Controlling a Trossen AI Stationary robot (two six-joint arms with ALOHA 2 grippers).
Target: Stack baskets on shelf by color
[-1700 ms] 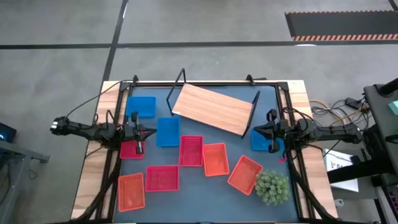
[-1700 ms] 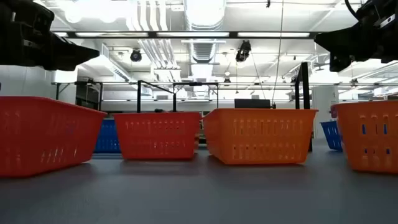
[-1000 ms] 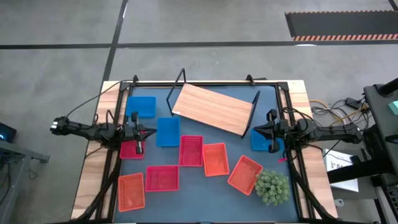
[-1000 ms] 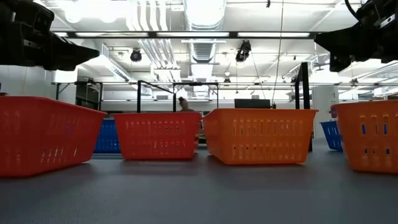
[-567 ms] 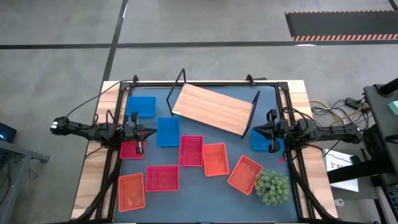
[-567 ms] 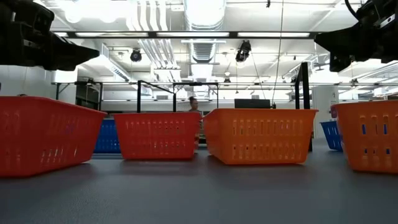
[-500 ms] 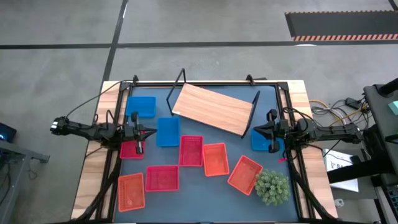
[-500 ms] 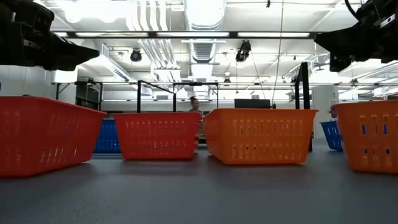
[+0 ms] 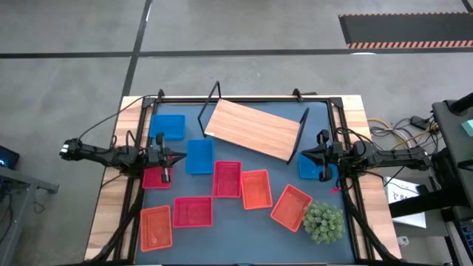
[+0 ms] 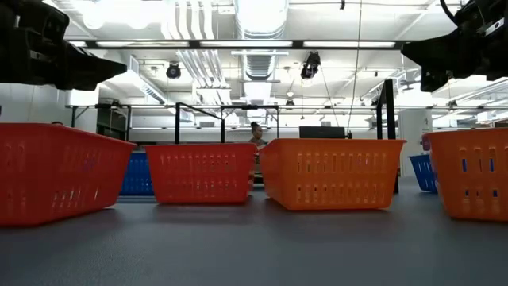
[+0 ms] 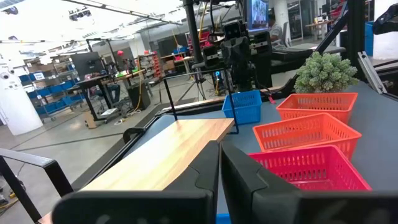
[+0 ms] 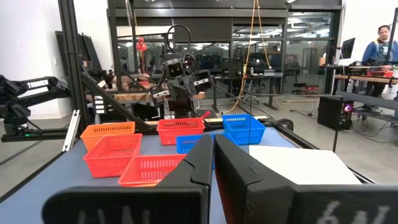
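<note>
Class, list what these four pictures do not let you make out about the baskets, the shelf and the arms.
- Red basket, high view: partly covered by the left gripper.
- Blue basket, high view: partly under the right gripper.
- Shelf, low view: board hidden behind the baskets.
- Low view: both grippers cut off by the top edge.
- Person, right wrist view: cut off by the edge.

Ahead of the closed left gripper, a blue rectangular plastic mesh basket sits just past the fingertips, with a red plastic mesh basket directly beneath the jaws. Ahead of the closed right gripper, the black wire end of the light-brown wooden shelf blocks the way; a blue mesh basket lies beneath its jaws.
</note>
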